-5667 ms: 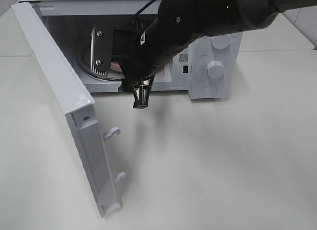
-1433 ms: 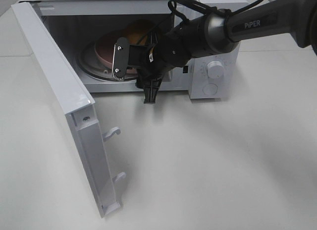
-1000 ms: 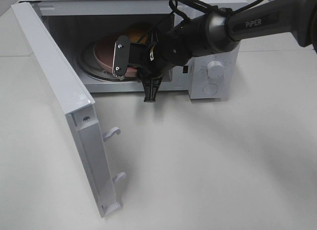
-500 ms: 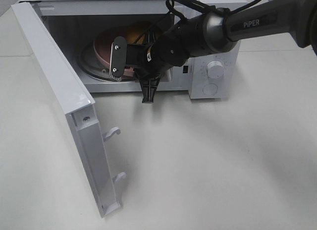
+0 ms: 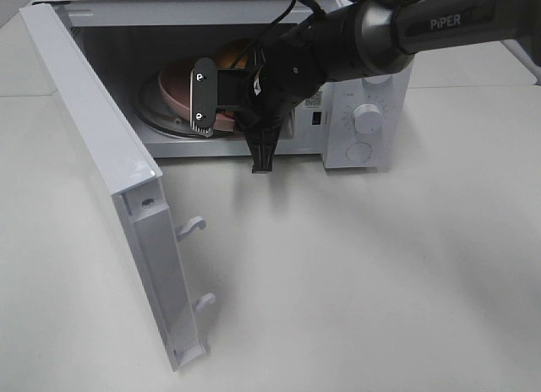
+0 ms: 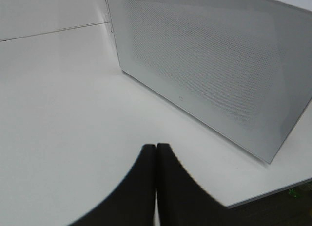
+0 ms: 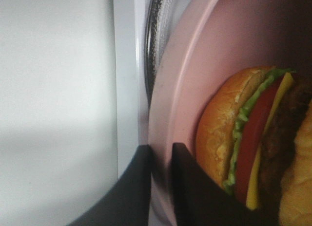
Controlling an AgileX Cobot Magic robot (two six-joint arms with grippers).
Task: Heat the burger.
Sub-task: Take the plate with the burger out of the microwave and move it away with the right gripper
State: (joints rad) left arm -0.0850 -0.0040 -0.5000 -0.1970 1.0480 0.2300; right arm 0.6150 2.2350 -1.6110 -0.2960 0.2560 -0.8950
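One tool matters here: the right tool (image 7: 160, 187) is clamped on the near rim of the pink plate (image 7: 195, 89), so the burger (image 7: 253, 138) lies to the right of its tips, inside the open microwave (image 5: 372, 113). The burger shows golden bun, lettuce, tomato, cheese and dark patty. The left tool (image 6: 156, 187), pressed together, hangs on the outer side of the open microwave door, well apart from it.

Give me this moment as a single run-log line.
right gripper: shut on pink plate rim | burger: on plate, inside microwave | door: open | left gripper: shut, idle
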